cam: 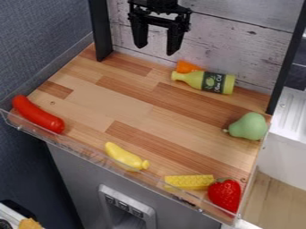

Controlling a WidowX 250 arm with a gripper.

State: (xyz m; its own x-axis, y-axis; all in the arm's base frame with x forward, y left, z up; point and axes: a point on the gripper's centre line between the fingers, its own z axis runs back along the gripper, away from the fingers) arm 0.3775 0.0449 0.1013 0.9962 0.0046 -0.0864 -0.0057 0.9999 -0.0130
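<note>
Cam view: gripper (156,48) hangs near top edge, open, fingers well apart w/ nothing btwn them. Nearest are the olive oil bottle (226,83), on its side nr the backboard (251,44), and an orange thing (186,66), prob. a carrot, but mostly hidden behind the bottle's neck end, so can't be sure.

For a good grip on the bottle: line up over the mid-body, fingers straddling its narrow width, not its length; drop straight down, shut gently. It's round, so an off-centre push may roll it. Mind the backboard & orange thing on the far side.

Surface: wood-patterned top (137,107). Red sausage (37,114) at view's L edge; banana (124,156) and corn (188,181) along the near edge by a transparent lip (90,152); strawberry (225,195) just beside corn at nr R corner; green pear (249,126) at R edge.

Room: black posts (100,27) flank the backboard, blue-grey wall (42,44) on L, white rack (295,112) on R.
</note>
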